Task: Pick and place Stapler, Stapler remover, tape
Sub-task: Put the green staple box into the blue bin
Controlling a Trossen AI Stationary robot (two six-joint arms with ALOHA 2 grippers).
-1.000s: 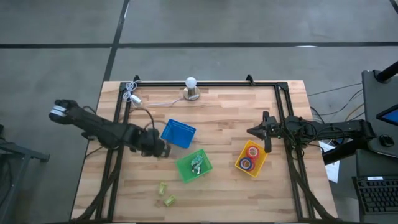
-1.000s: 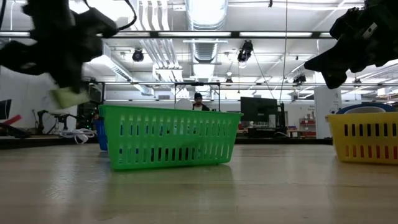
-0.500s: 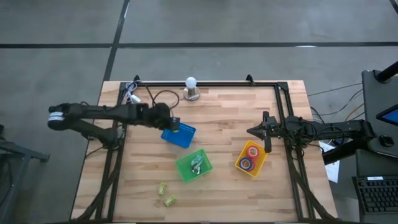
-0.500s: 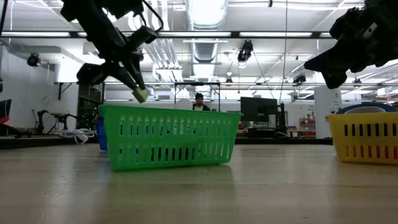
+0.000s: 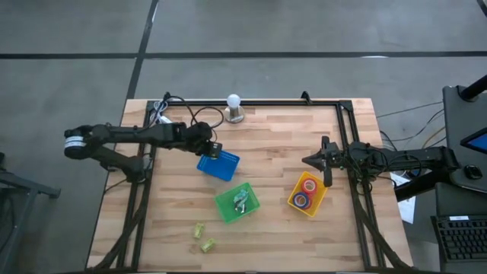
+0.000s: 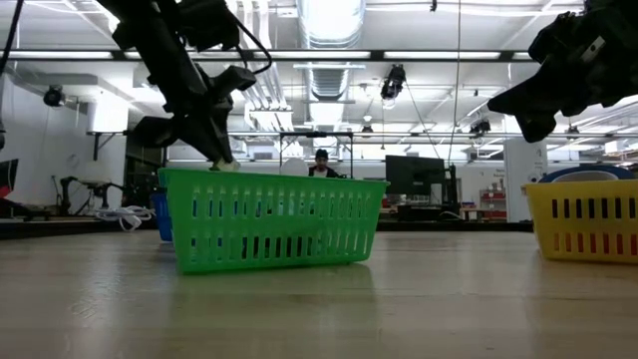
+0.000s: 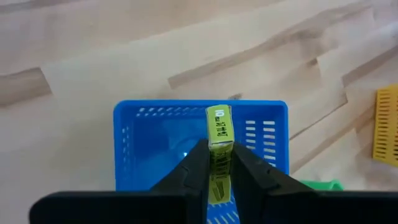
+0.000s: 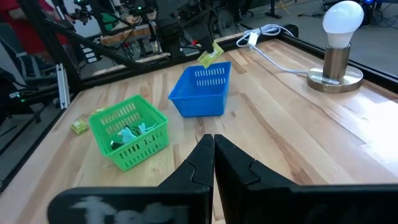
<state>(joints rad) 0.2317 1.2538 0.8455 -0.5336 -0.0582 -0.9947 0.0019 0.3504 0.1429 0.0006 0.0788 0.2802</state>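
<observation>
My left gripper (image 5: pixel 214 150) hovers over the blue bin (image 5: pixel 221 165) and is shut on a small yellow-green stapler (image 7: pixel 219 126). In the low view the stapler (image 6: pixel 227 165) hangs just above the green bin's rim (image 6: pixel 271 178). Two more yellow-green staplers (image 5: pixel 202 237) lie on the table near its front edge. The green bin (image 5: pixel 237 203) holds pale teal stapler removers (image 5: pixel 240 199). Red and blue tape rolls (image 5: pixel 306 192) lie in the yellow bin (image 5: pixel 294 199). My right gripper (image 5: pixel 327 171) waits shut beside the yellow bin. My left gripper pinches the stapler's rear half (image 7: pixel 217 155) between its two fingers (image 7: pixel 198 163), which lie along the stapler's long sides. The fingers slant down from the table's left. The stapler is lifted clear, and its free end (image 7: pixel 219 115) sticks out past the fingertips over the blue bin.
A lamp with a white bulb (image 5: pixel 234 108) stands at the far edge, with its cable and plug (image 5: pixel 161 114) at the far left. Black frame rails (image 5: pixel 350 175) run along the table's sides. Bare wood lies between the bins and at the near right.
My left gripper has carried the stapler from left of the green bin toward the far edge and to the right, over the blue bin, then sunk a little. It has stayed shut on the stapler.
</observation>
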